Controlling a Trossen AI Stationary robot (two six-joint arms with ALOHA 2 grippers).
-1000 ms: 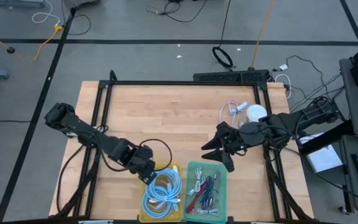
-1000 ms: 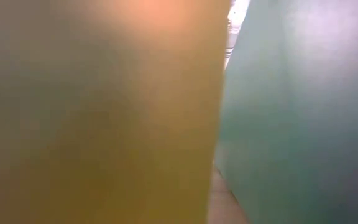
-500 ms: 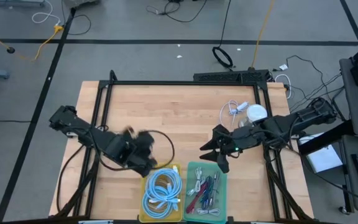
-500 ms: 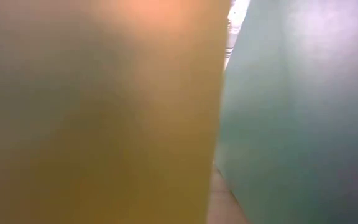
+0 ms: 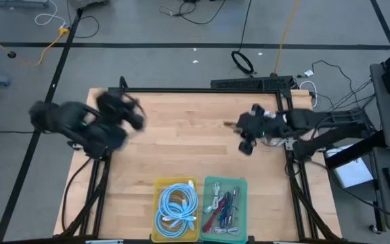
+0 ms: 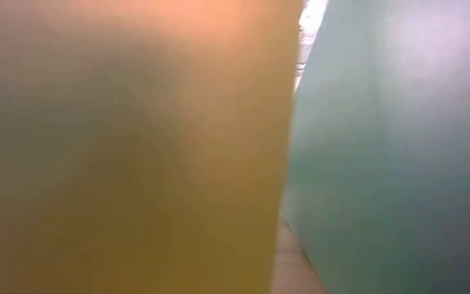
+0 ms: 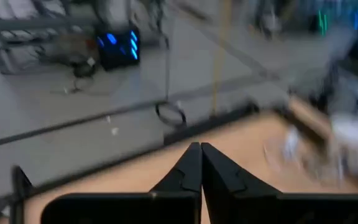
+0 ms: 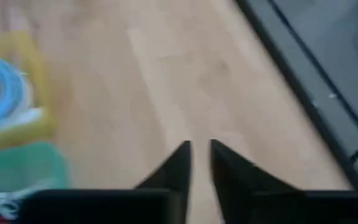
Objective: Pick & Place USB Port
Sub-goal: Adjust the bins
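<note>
The left gripper (image 7: 201, 150) is held over the far left part of the desk (image 5: 181, 135), and its fingers (image 7: 188, 171) are pressed together with nothing between them. Ahead of these fingers only the desk's far edge and the room floor are seen, and farther off, across the desk, a blurred white object (image 7: 352, 134) is lying on the wood.

The right gripper (image 8: 199, 149) is held over the right middle of the desk. A narrow gap is left between its fingers (image 8: 176, 165), and nothing is gripped there; bare wood is seen directly in front of them.

The yellow tray (image 5: 158, 203) with the coiled blue cable (image 5: 178, 207) and the green tray (image 5: 208, 183) with mixed cables are placed side by side at the desk's near edge, well apart from both pairs of fingers.

The USB port cannot be identified with certainty: it may be the white object near the right arm, but this cannot be told. It is held by neither pair of fingers.
</note>
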